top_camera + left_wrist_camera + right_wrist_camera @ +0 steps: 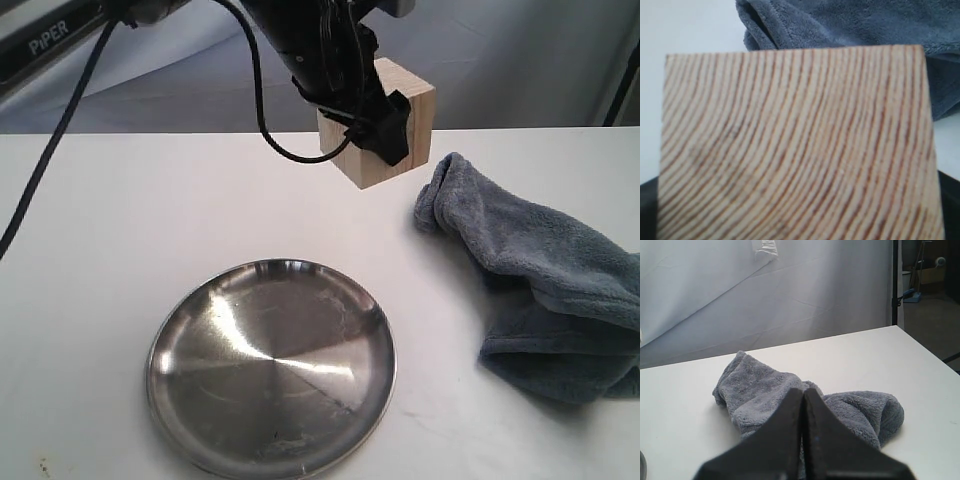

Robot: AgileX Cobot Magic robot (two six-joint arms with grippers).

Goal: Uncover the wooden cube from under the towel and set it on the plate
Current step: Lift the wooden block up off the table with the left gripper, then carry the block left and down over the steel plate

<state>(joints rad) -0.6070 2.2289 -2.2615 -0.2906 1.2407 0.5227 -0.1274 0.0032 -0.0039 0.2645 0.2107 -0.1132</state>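
My left gripper (pixel 380 125) is shut on the wooden cube (pixel 385 150) and holds it in the air above the white table, beyond the plate's far edge. The cube's ringed end grain (pixel 795 145) fills the left wrist view and hides the fingers there. The shiny steel plate (pixel 271 365) lies flat at the front centre with nothing on it. The blue-grey towel (pixel 535 275) lies crumpled on the table at the right, also seen as a heap (pixel 790 400) beyond my right gripper (pixel 803 392), whose jaws are pressed together with nothing between them. The right gripper is outside the exterior view.
A black cable (pixel 262 100) hangs from the left arm beside the cube. The white table (pixel 110 230) ends at a grey cloth backdrop (pixel 765 295). The table's right edge (pixel 925 355) shows in the right wrist view.
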